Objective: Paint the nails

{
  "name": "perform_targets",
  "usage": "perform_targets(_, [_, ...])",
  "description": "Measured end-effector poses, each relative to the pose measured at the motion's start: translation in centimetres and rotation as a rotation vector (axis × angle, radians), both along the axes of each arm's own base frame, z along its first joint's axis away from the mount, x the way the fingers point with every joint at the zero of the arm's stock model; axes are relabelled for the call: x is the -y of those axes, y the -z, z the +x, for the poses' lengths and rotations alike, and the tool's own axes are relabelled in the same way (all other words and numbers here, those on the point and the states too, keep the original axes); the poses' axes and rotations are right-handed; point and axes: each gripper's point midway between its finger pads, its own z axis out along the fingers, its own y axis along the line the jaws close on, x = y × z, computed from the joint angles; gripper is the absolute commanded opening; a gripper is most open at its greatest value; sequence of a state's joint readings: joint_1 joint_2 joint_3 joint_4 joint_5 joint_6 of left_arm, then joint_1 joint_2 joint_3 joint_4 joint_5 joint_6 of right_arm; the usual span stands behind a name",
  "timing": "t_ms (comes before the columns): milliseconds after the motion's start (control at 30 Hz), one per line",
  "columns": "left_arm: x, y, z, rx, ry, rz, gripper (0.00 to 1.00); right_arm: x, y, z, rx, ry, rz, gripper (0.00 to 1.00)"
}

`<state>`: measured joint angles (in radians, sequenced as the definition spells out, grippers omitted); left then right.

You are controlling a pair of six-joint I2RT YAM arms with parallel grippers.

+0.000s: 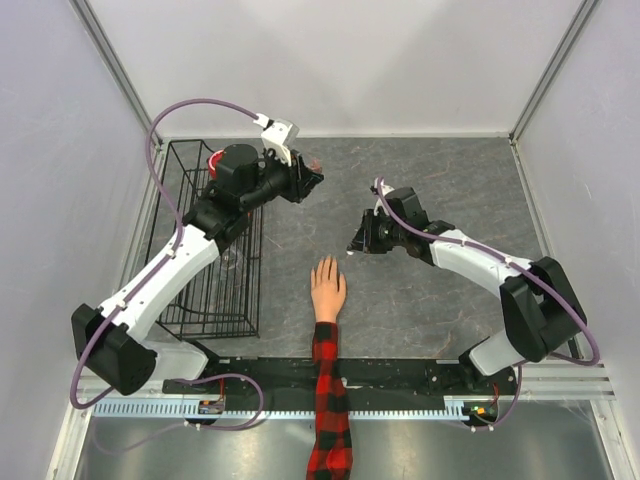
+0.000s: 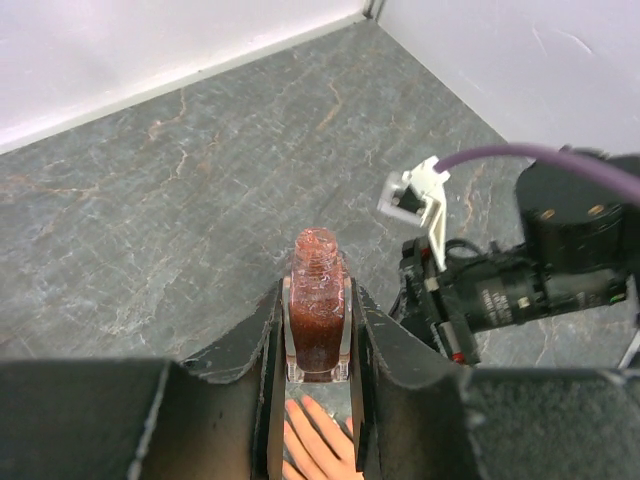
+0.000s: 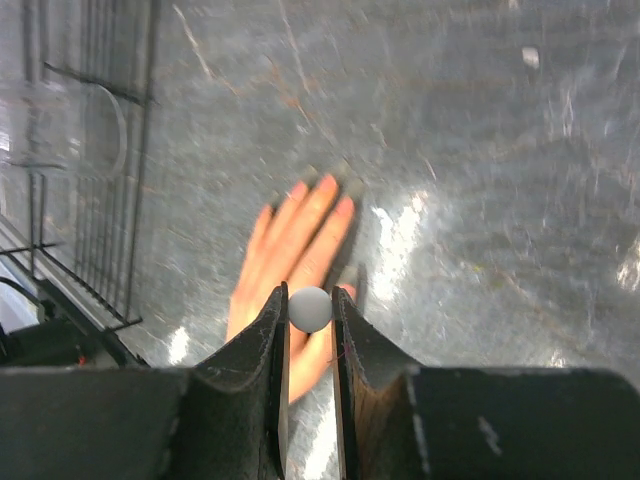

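The peach mannequin hand (image 1: 327, 288) lies palm down at mid-table, its plaid sleeve (image 1: 328, 400) running to the near edge. Its nails (image 1: 325, 262) point away from the arms and look pinkish and blurred in the right wrist view (image 3: 328, 184). My left gripper (image 1: 310, 178) is held up at the back, shut on a small open bottle of reddish glitter polish (image 2: 317, 320). My right gripper (image 1: 355, 243) hovers just right of the fingers, shut on a small white round cap (image 3: 310, 309). Anything under the cap is hidden.
A black wire basket (image 1: 205, 250) stands at the left, with a clear glass (image 3: 70, 130) and something red (image 1: 215, 160) inside. The right arm's wrist (image 2: 530, 280) shows beside the bottle. White walls close in the grey table (image 1: 450, 190).
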<state>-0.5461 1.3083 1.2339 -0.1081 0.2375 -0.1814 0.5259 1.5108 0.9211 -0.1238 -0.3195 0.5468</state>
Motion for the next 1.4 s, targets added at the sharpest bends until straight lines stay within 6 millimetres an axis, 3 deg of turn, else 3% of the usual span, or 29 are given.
perform_targets(233, [-0.2, -1.7, 0.4, -0.009, -0.031, -0.012, 0.02, 0.6, 2.8, -1.3, -0.106, -0.008, -0.055, 0.0])
perform_targets(467, [0.9, 0.2, 1.6, -0.08, -0.029, 0.015, 0.02, 0.3, 4.7, -2.0, -0.17, -0.034, -0.063, 0.0])
perform_targets(633, [1.1, 0.2, 2.0, -0.094, -0.028, 0.024, 0.02, 0.2, 5.5, -2.3, -0.198, -0.045, -0.067, 0.0])
perform_targets(933, [1.3, -1.3, 2.1, -0.074, -0.026, 0.011, 0.02, 0.0, 5.4, -2.2, -0.193, -0.052, -0.056, 0.0])
perform_targets(1400, [1.3, -1.0, 2.1, -0.089, -0.027, 0.02, 0.02, -0.6, 4.9, -1.2, -0.171, -0.057, -0.047, 0.0])
